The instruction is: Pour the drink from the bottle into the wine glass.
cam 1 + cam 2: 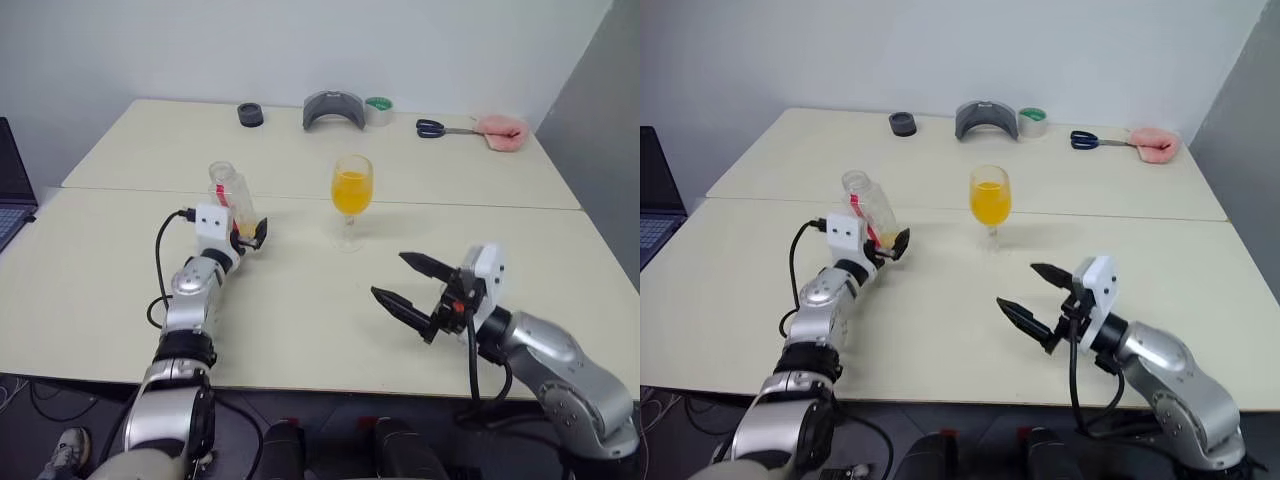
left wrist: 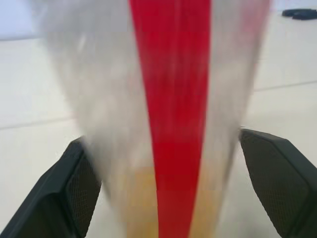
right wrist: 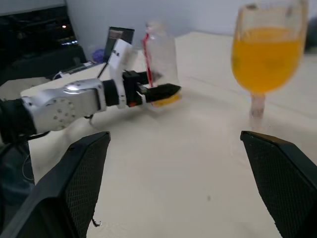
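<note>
Drink (image 1: 351,191) was seen filling most of the glass (image 1: 351,200), which stood upright on the table (image 1: 300,320) near its middle seam. A bottle (image 1: 868,208), uncapped and nearly empty, was held above the table to the left of the glass, well apart from it, tilted a little. From the head views the left gripper (image 1: 248,232) was seen low around the bottle's base. In the left wrist view its fingers (image 2: 74,193) were shown spread, with a gap on either side of the bottle's red strip and an orange remnant at the bottom. The right gripper (image 1: 405,280) was held above the table nearer the front edge, jaws wide apart, nothing between them. Through the right wrist view the glass and the bottle were both seen ahead of its fingers (image 3: 84,173).
</note>
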Controlling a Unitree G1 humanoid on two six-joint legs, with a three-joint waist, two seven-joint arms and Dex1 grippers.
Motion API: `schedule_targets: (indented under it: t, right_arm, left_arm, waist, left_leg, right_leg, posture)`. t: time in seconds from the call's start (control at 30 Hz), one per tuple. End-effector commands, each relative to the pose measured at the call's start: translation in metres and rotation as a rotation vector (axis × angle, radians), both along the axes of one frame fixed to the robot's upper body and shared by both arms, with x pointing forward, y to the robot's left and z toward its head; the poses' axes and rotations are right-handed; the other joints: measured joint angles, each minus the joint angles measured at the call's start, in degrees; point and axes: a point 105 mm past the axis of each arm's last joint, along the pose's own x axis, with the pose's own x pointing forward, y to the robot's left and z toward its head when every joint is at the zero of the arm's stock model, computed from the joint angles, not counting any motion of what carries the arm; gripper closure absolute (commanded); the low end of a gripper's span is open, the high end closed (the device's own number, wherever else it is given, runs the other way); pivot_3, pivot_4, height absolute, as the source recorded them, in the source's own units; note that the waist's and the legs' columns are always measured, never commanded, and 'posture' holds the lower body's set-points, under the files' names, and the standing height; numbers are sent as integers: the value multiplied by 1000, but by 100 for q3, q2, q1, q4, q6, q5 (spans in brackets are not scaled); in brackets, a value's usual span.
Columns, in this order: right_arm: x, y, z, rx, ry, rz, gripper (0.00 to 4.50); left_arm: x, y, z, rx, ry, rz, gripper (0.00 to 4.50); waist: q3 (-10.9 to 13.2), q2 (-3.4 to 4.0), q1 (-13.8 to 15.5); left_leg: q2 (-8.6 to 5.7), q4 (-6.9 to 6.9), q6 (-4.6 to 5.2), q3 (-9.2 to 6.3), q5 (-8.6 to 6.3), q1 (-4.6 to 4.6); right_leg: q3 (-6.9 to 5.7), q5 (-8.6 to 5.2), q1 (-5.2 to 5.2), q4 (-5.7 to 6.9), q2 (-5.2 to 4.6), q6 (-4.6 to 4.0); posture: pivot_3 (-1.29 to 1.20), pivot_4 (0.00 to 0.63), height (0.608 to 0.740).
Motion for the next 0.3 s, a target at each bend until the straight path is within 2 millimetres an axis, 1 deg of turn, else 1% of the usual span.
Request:
schedule_targets:
  t: [0.03, 0.2, 0.3]
  right_arm:
    - [5, -24, 2, -47, -28, -207, 0]
    - [13, -51, -6, -80, -26, -476, 0]
    - [16, -58, -10, -114, -28, -586, 0]
  left_arm:
    - [-25, -5, 16, -40, -19, 20, 33]
    - [-60, -16, 17, -19, 53, 34, 33]
    - [-72, -25, 23, -10, 63, 31, 33]
  waist:
    - [1, 1, -1]
    - [-1, 1, 10]
    - [-2, 3, 9]
  left_leg:
    - [1, 1, 0, 2, 0, 0]
    - [-1, 6, 0, 2, 1, 8]
    - [-2, 5, 0, 7, 1, 12]
  right_leg:
    - [2, 0, -3, 2, -3, 0]
    - [1, -6, 3, 1, 1, 15]
    - [5, -8, 5, 0, 2, 19]
  posture:
    - [0, 150, 740]
    - [0, 150, 740]
    - [0, 150, 740]
